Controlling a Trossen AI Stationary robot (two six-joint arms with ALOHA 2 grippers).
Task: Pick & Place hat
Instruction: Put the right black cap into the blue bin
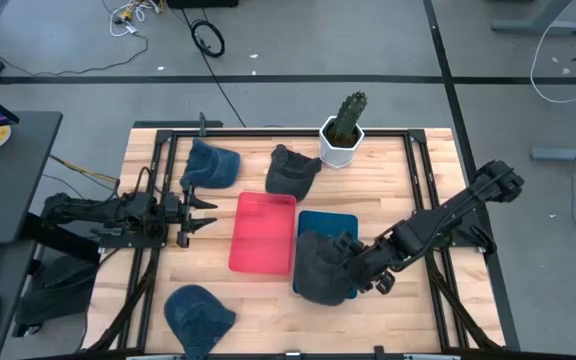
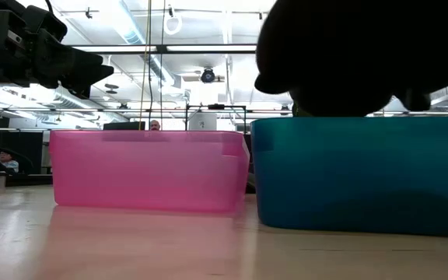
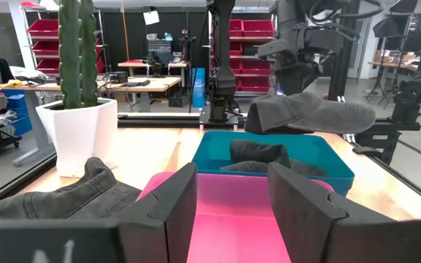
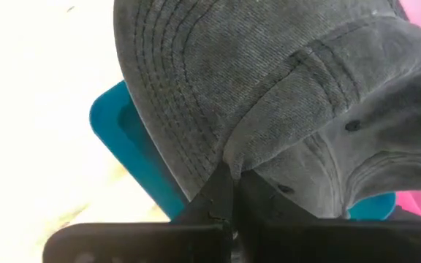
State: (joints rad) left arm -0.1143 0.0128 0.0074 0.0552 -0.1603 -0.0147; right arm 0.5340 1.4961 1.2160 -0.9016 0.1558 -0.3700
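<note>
right gripper: we see our right gripper [image 4: 229,201] pinched tight on the grey hat [image 1: 323,265], the fingers meeting on a fold of cloth near the brim.
hat place: it hangs over the teal bin [image 1: 330,222], at about five o'clock on the table [image 1: 268,305], the brim jutting past the bin's near edge.
left gripper: our left gripper [image 1: 200,212] waits at nine o'clock with its fingers [image 3: 174,212] parted, holding nothing, pointed at the pink bin [image 1: 263,232].
risk one: we judge the hat may drape over the bin wall if let go here, since part of it overhangs the rim.
risk two: the grip is on a thin fold, so the soft cloth could slip out.
risk three: the bin seems to hold another grey hat, which may prop this one up.
hat material: washed grey denim, stitched in rows, floppy crown, stiffer curved brim.
bins: smooth plastic, rectangular; the pink one looks translucent.
beyond: two blue hats, a dark hat and a cactus [image 1: 347,117] in a white pot.
</note>
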